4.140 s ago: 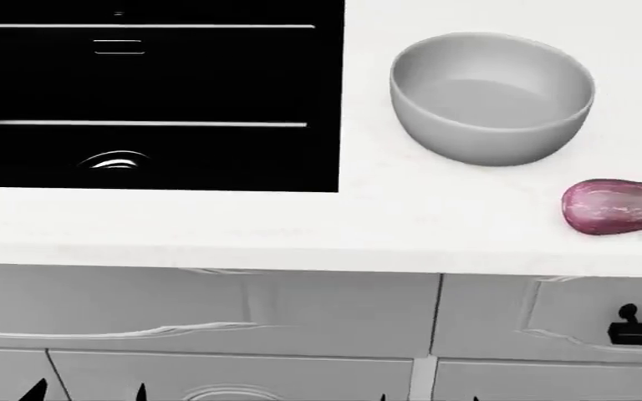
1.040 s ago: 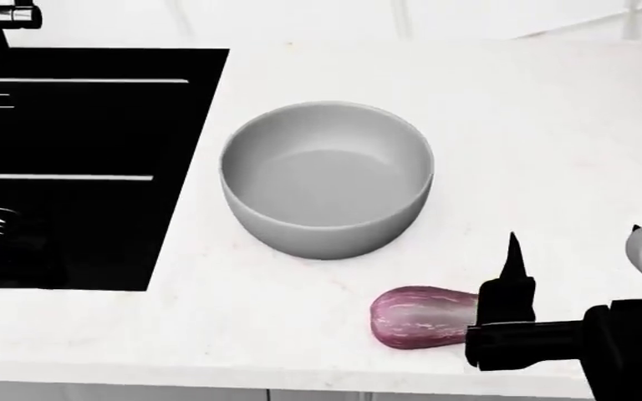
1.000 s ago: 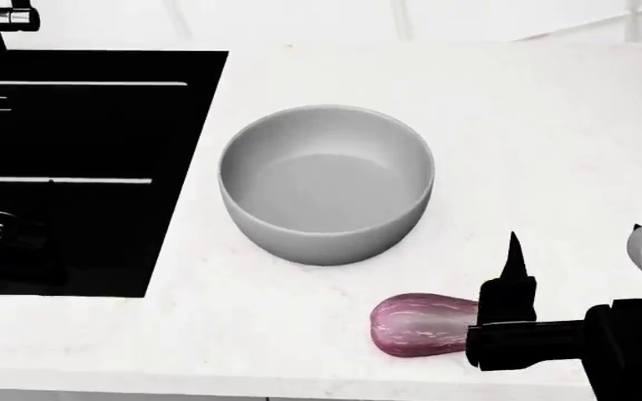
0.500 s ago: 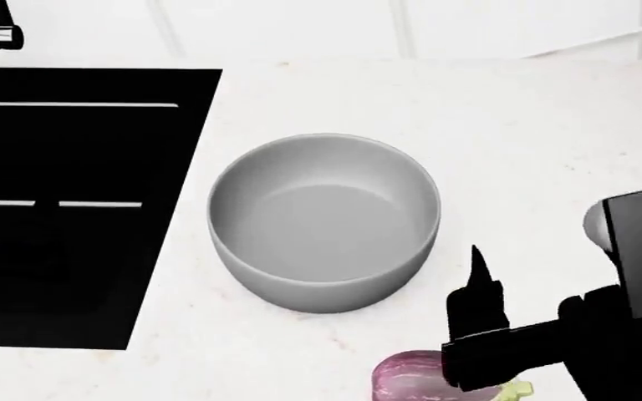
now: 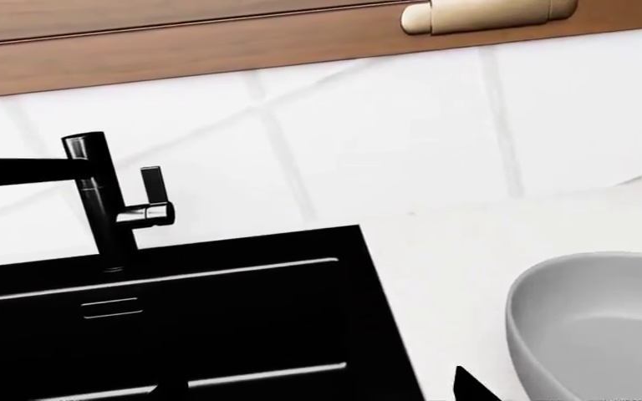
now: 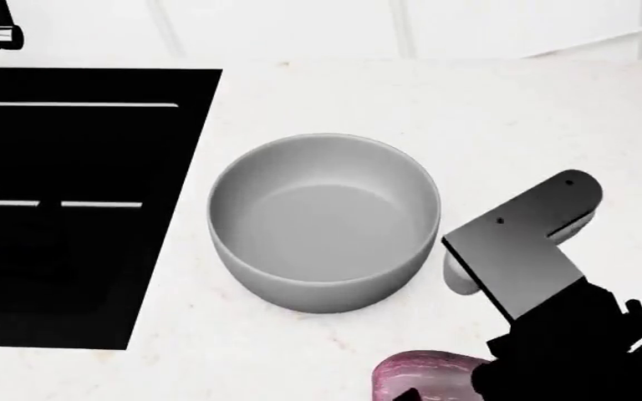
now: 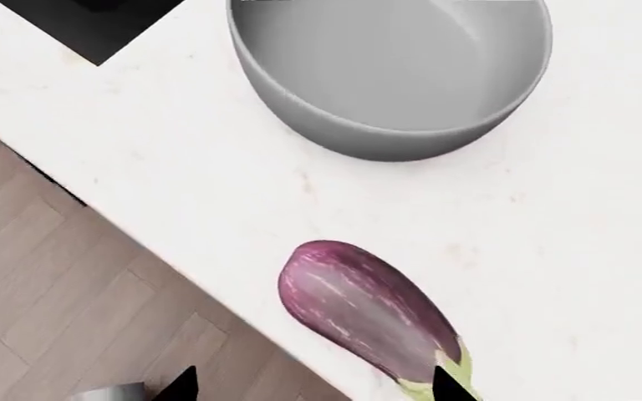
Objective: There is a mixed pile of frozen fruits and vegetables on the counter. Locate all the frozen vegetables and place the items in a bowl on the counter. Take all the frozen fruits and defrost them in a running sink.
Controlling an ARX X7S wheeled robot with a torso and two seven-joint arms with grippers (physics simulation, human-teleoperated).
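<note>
Hovering: your right gripper (image 7: 312,386) hangs above the eggplant (image 7: 368,312), its two dark fingertips spread apart, the right one over the stem end and the left one off to the left of the eggplant, so it reads as open and holding nothing.
Eggplant: it lies on its side on the white counter (image 6: 500,109), close to the front edge, with the pale green cap pointing away from the bowl (image 6: 323,219); that end is the narrowest.
Bowl: grey, upright and with nothing in it, just beside the eggplant, a short carry away.
Sink: the black sink (image 5: 165,326) with its dark faucet (image 5: 104,200) sits beside the bowl.
Left gripper: two dark tips show spread apart at the wrist view's edge; it reads as open.
Other produce: none in view.
</note>
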